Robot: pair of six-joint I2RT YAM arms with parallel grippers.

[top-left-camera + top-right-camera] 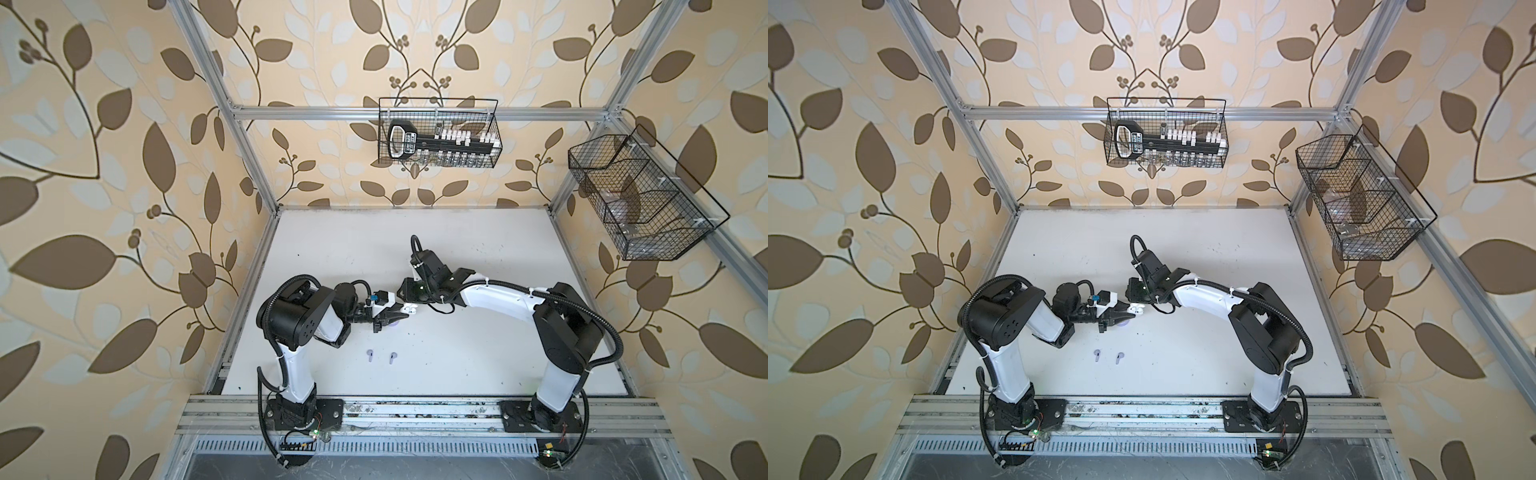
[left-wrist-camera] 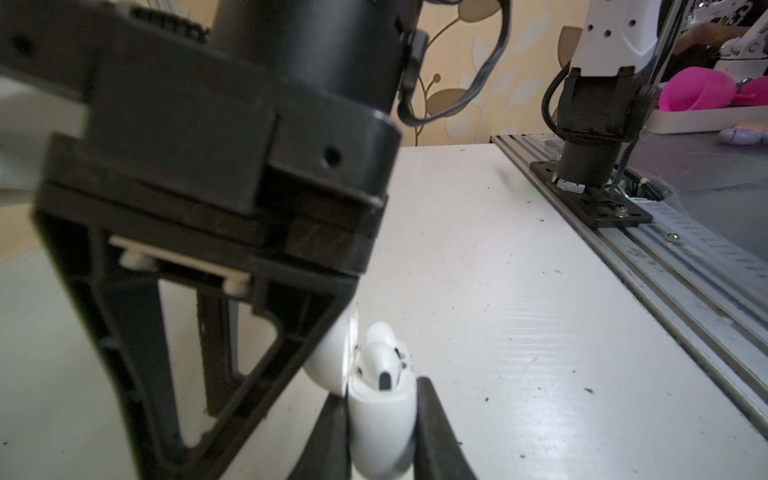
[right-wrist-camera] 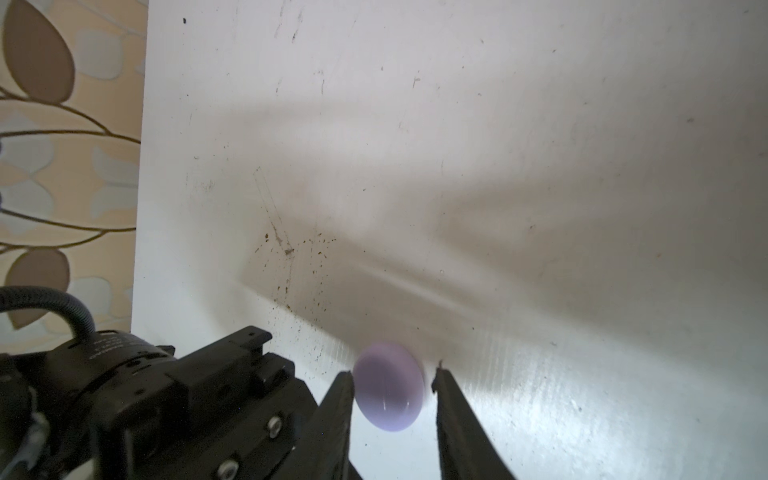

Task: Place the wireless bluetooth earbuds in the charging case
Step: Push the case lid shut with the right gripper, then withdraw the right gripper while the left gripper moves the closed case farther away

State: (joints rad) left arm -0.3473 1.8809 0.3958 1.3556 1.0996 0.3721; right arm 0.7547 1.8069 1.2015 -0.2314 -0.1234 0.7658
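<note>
**Leaf-papered cell: two arms meet at mid-table**

Brown-leaf wallpaper (image 1: 104, 208) covers the walls on three sides, behind a silver frame (image 1: 332, 113). The white table (image 1: 457, 249) fills the floor of it.

Two arms stand at the near edge, the left arm (image 1: 299, 316) and the right arm (image 1: 498, 295), bending inward until their tools almost meet. Two wire baskets hang up high, one on the back rail (image 1: 457, 99) and one on the right side (image 1: 660, 237), both well above the work.

There are two cases. The left gripper (image 2: 382, 432) is clamped tight on the white case (image 2: 380, 419), whose lid (image 2: 332, 357) stands open. The right gripper (image 3: 394, 374) has its jaws a little apart. One of its fingers partly hides that lid in the left wrist view. The lavender case (image 3: 388, 386) shows blurred between those jaws, with a gap on one side. In a top view it lies on the table (image 1: 397, 327) under the left tool, so I cannot tell whether anything touches it.

There are four earbuds. Two white earbuds (image 2: 380, 365) sit in the white case. Two lavender earbuds (image 1: 369, 354) (image 1: 392, 356) lie near each other on the near half of the table, between the arm bases and well in from every edge. Beyond the grippers the white surface runs wide to the back wall.
</note>
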